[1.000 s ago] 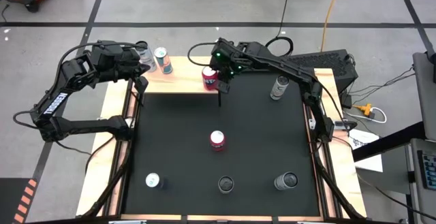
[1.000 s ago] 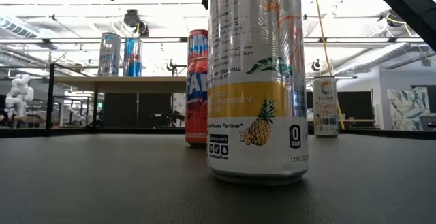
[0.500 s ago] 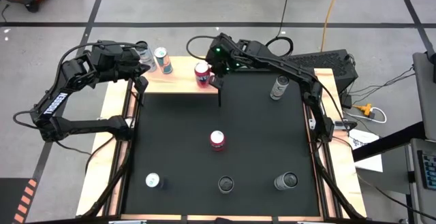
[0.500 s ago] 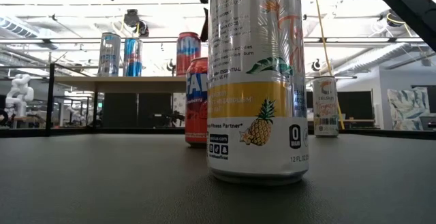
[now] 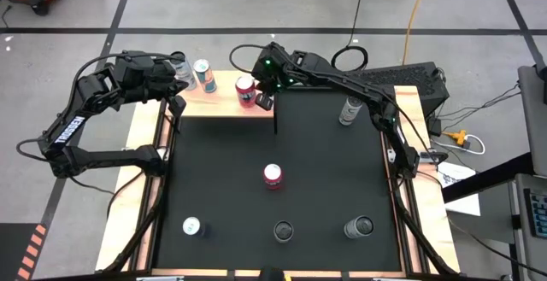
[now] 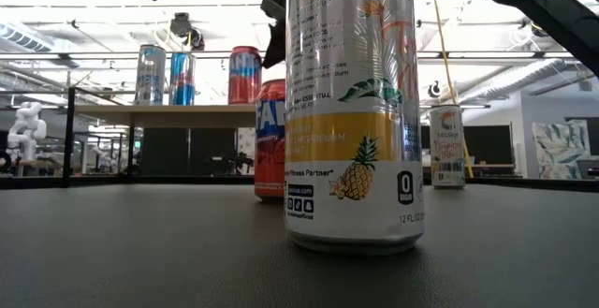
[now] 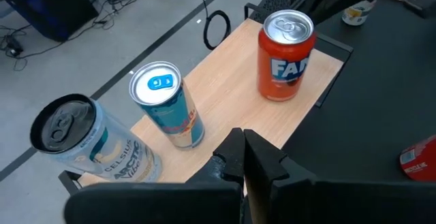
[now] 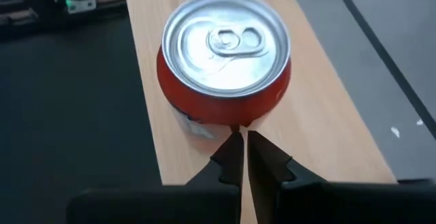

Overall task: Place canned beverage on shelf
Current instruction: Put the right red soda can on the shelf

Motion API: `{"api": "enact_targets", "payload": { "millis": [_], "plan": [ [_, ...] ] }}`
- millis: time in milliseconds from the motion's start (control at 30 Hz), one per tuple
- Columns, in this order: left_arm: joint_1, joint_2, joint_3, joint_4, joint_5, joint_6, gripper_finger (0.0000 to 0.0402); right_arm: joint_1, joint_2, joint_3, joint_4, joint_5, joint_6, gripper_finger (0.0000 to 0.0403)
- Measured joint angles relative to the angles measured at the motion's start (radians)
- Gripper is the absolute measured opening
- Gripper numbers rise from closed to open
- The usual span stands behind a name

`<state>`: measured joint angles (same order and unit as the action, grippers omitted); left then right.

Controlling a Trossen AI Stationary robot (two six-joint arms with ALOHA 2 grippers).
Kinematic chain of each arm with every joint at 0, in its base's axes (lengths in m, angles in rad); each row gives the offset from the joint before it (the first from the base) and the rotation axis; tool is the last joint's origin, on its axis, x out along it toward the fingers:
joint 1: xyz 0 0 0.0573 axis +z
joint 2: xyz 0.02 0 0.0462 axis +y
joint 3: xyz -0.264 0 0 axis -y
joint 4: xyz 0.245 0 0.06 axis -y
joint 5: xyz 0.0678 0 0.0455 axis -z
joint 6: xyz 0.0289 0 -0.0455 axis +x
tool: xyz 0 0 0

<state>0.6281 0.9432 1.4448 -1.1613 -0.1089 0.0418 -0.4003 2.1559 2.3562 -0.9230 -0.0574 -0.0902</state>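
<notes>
red can slid left along shelf; right gripper shut.

Two dark, near-black jointed arms — matte housings, black cables looping along the links. White lettering down the left arm near its base link. Small green light glowing on the right arm at the wrist. Slim black fingers — tapered, smooth-faced.

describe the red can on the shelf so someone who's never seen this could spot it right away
Find the pale wooden shelf along the far edge of the black mat. Three cans stand on it; the red can is nearest the right gripper, apart from the silver can and blue can.
</notes>
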Motion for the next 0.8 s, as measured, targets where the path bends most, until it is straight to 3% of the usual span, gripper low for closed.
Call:
{"api": "enact_targets", "payload": {
  "millis": [267,400,500,800],
  "plan": [
    [0.0,0.0,0.0,0.0,0.0,0.0,0.0001,-0.009,-0.004,0.0,-0.03,-0.003,0.026,0.0],
    [0.0,0.0,0.0,0.0,0.0,0.0,0.0001,-0.009,-0.021,0.0,-0.1,-0.079,0.026,0.0],
    [0.0,0.0,0.0,0.0,0.0,0.0,0.0001,-0.004,-0.022,0.0,-0.08,-0.152,0.027,0.0],
    [0.0,0.0,0.0,0.0,0.0,0.0,0.0001,-0.001,-0.012,0.0,-0.001,-0.156,0.027,0.0]
  ]
}}
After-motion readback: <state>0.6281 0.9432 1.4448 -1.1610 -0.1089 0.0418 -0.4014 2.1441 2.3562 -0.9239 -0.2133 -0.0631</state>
